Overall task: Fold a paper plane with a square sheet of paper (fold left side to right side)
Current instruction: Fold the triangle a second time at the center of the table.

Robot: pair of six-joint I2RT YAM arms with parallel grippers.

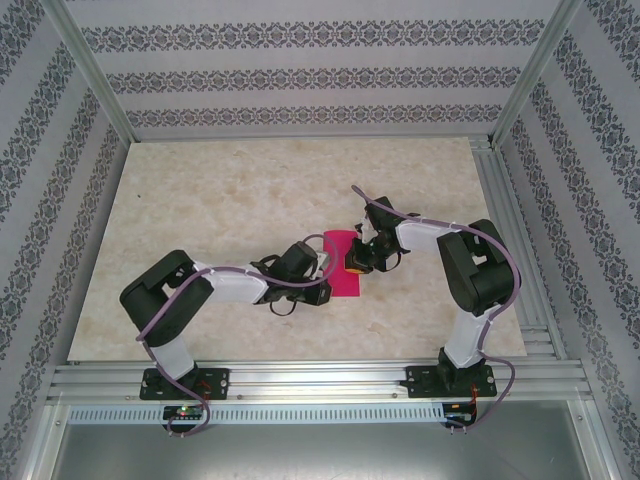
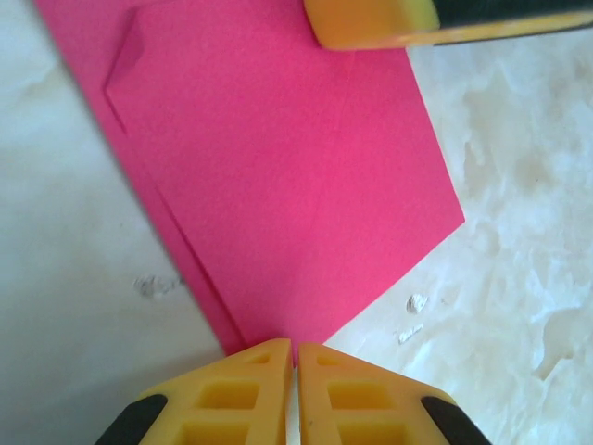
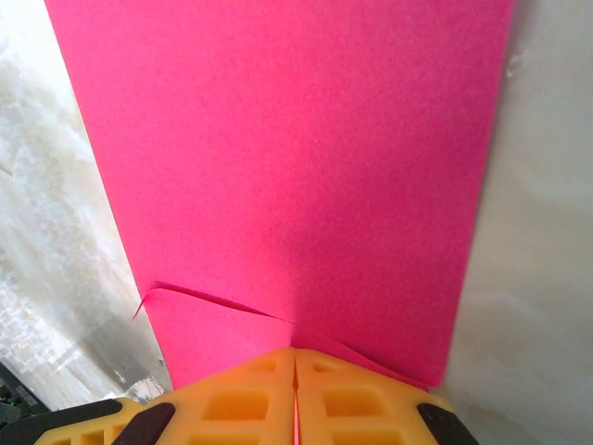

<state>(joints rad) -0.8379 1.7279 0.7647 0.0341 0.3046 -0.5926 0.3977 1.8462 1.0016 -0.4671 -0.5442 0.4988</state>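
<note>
- A thin magenta-pink paper sheet is seen about mid-way across the pale marbled worktop, slightly nearer its near edge than its far edge.
- From above, the sheet is read as a narrow upright rectangle, lying flat between the two arms.
- In the left wrist view a second layer is made out along the sheet's left side, with a small bent corner at the far end; the sheet is judged to be doubled over already.
- The left gripper is seen with its yellow jaws slightly open, tips at one near corner of the sheet; whether that corner is pinched or only pressed cannot be told.
- The right gripper is seen closed, at the middle of the sheet's right long side; a pink sliver is visible between its pads, so the paper edge is taken as nipped there. A raised flap edge is seen just beside its tips.
- One finger of the right gripper is seen touching or just over the sheet's right long edge in the left wrist view.
- Step judged: left-to-right fold made, crease being set or layers being held aligned.
- Next move, as judged: the fold line is to be pressed flat along its length with the sheet held against sliding, then the nose corners are to be folded. No dart shape is formed yet.
</note>
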